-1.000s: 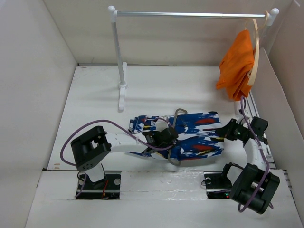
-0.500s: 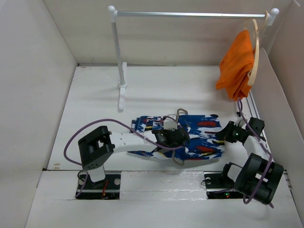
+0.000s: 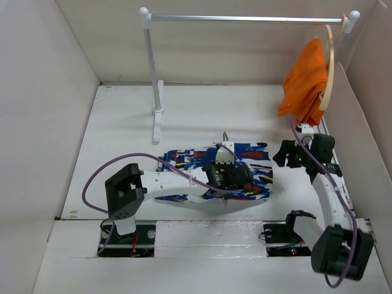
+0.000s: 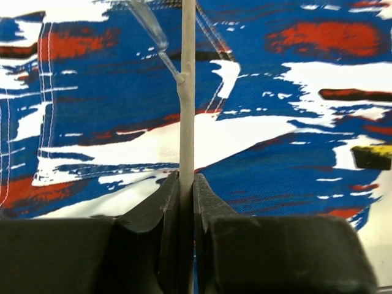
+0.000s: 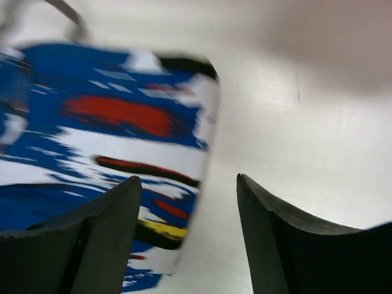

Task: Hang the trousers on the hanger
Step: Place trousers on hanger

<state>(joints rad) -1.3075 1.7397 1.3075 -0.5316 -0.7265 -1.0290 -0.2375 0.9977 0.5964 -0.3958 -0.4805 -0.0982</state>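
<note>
Twisting is risked: the thin hanger point(image 4: 187, 92) is clamped by the left fingers point(image 4: 156, 214) over the trousers point(image 4: 275, 122); the right fingers point(image 5: 104, 220) are spread, empty, beside the trousers.

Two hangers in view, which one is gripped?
The grey wire hanger over the trousers, clamped in the left gripper; the wooden hanger hangs on the rail.

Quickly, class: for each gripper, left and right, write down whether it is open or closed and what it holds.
Left gripper: closed on the hanger wire.
Right gripper: open, holding nothing, by the edge of the trousers.
</note>
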